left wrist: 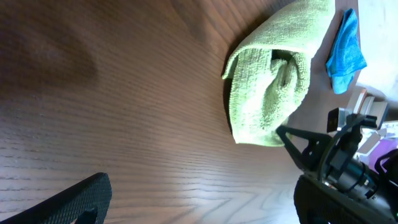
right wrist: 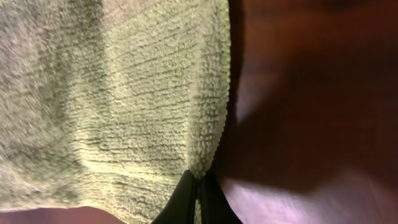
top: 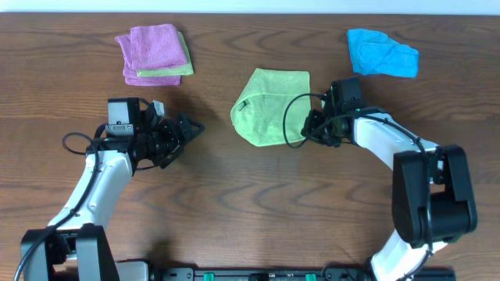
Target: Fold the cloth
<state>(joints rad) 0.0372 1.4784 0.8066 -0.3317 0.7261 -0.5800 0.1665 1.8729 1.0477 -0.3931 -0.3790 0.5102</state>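
Note:
A light green cloth (top: 269, 105) lies partly folded at the table's middle. It also shows in the left wrist view (left wrist: 273, 87) and fills the left half of the right wrist view (right wrist: 112, 99). My right gripper (top: 314, 123) is at the cloth's right edge, and its fingers (right wrist: 198, 199) are shut on the cloth's hem. My left gripper (top: 187, 131) is open and empty, left of the cloth and apart from it. Its two fingers show wide apart in the left wrist view (left wrist: 205, 199).
A folded purple cloth on a green one (top: 154, 53) lies at the back left. A crumpled blue cloth (top: 381, 53) lies at the back right and also shows in the left wrist view (left wrist: 345, 53).

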